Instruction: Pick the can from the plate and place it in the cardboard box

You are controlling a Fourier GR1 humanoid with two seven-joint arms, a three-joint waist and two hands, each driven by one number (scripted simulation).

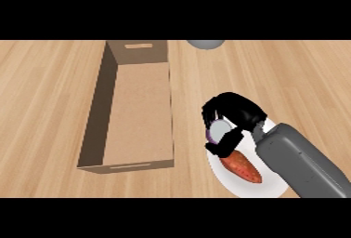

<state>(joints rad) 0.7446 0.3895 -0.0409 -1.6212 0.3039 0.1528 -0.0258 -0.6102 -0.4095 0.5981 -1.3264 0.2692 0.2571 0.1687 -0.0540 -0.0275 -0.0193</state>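
- The right hand (230, 122) has its fingers and thumb curled round the can (218, 131), of which only the pale round end shows.
- The can sits over the upper left edge of the white plate (237, 186), beside an orange-red piece of food (243, 168); lifted or not, I cannot tell.
- The step looks like the grasp, with the carry not yet begun.
- Next, the can needs lifting and moving left, over the near wall of the open cardboard box (133, 111).
- The left hand does not show.

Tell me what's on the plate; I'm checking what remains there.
An orange-red vegetable lies on the white plate. The right hand curls round the can above it; the forearm hides the plate's right side.
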